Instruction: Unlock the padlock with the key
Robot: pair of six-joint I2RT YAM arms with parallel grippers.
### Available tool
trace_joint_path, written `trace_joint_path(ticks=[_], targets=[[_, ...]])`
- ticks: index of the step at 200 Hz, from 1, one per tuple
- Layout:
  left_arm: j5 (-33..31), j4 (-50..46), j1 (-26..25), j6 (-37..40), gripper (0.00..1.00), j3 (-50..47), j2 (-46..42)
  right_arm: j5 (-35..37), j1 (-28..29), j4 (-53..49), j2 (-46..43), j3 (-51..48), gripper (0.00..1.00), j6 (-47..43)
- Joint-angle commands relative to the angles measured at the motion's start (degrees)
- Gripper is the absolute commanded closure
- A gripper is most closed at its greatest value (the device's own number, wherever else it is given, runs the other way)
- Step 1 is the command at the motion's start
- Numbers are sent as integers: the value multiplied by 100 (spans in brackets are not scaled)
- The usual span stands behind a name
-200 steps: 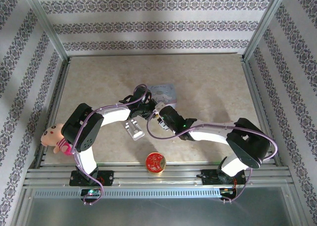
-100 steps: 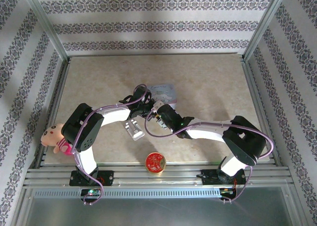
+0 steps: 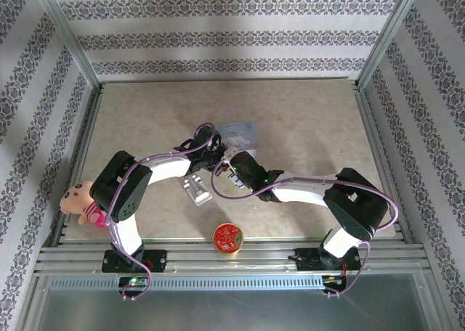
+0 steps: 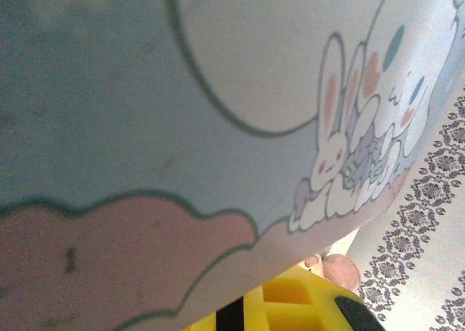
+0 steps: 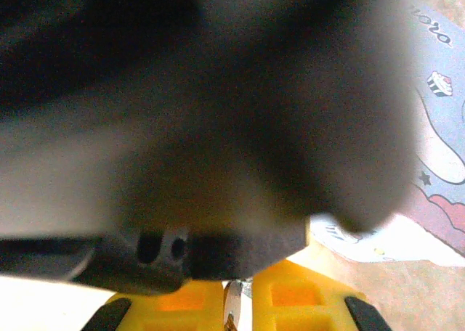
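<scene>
plush toy [image 3: 78, 200]: left table edge
round red-gold tin [image 3: 227, 238]: front edge, standing apart
silver block [image 3: 197, 189]: mid-table
pastel cartoon tin box [image 3: 242, 133]: farther back, right of the block

We record a thin silvery key [image 5: 232, 308] standing upright, gripped between the closed-in yellow fingers of the right gripper [image 5: 234, 296], its upper end meeting a dark blurred mass in which we cannot make out the padlock.

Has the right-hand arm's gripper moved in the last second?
Yes: the right gripper edged left, toward the left gripper, judged against the round red tin, which stayed put.
</scene>
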Motion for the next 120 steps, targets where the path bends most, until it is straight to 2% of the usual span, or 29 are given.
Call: trace_joint_path(ticks=[1, 74, 120], targets=[[563, -466, -39, -185, 95, -177, 41, 76, -260, -67, 157, -47, 98, 361], [582, -429, -39, -194, 95, -143, 73, -732, -541, -193, -35, -40, 100, 1579], [611, -384, -40, -209, 95, -162, 78, -1590, -1044, -222, -81, -32, 100, 2515]])
